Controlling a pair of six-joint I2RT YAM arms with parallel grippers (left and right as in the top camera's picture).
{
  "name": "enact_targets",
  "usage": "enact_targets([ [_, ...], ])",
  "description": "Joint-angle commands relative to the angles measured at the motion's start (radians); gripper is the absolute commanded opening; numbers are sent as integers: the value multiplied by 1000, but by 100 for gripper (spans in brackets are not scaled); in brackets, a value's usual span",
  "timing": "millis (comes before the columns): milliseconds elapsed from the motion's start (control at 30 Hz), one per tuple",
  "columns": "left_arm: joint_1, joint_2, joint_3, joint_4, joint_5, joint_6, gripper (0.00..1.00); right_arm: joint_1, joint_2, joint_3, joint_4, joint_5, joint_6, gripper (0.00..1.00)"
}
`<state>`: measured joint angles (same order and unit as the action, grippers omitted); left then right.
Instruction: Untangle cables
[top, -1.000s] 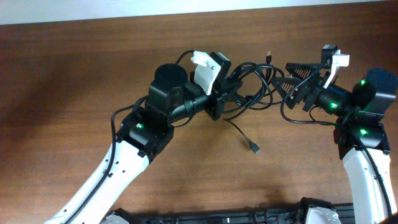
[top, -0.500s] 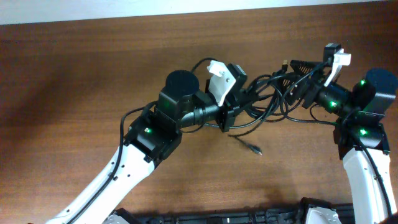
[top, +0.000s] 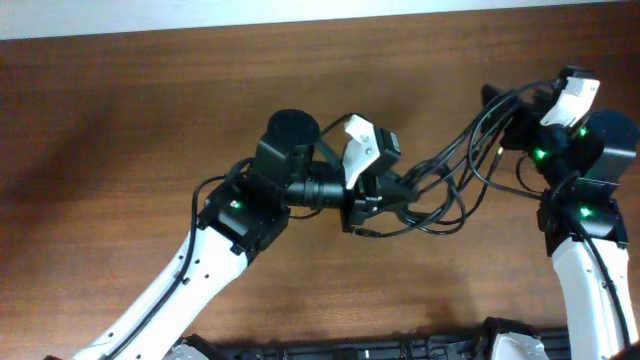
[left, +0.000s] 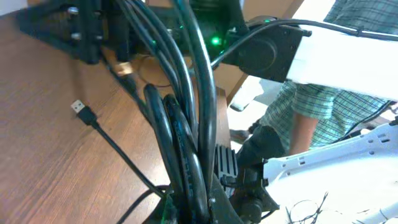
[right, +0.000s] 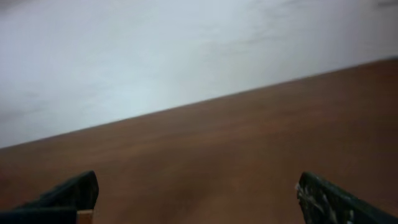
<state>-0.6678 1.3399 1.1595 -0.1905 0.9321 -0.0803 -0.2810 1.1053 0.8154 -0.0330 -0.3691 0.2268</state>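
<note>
Cables (left: 180, 143), black, round and glossy, are bunched at the lower centre of the left wrist view, where they are clamped in the left gripper (top: 372, 203). From the centre of the overhead frame they are strung in loose loops to the upper right, up to the right gripper (top: 500, 100). A USB plug (left: 79, 107) on one thin end hangs in the air above the brown wood-grain table (top: 120, 120). The right gripper's fingers (right: 71, 194) are spread wide, with only table and a pale wall (right: 155, 50) seen between them.
</note>
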Motion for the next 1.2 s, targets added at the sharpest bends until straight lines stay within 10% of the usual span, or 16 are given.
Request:
enact_targets([
  [0,63,-22,7,-22,127,33,0,-85,17,8,-32,180,-32,99],
  [567,422,-29,7,-96,130,32,0,-317,19,8,-89,200,-118,99],
  [1167,328,-27,7,47,-246,-340,0,-312,18,8,-315,-1047,-117,99],
])
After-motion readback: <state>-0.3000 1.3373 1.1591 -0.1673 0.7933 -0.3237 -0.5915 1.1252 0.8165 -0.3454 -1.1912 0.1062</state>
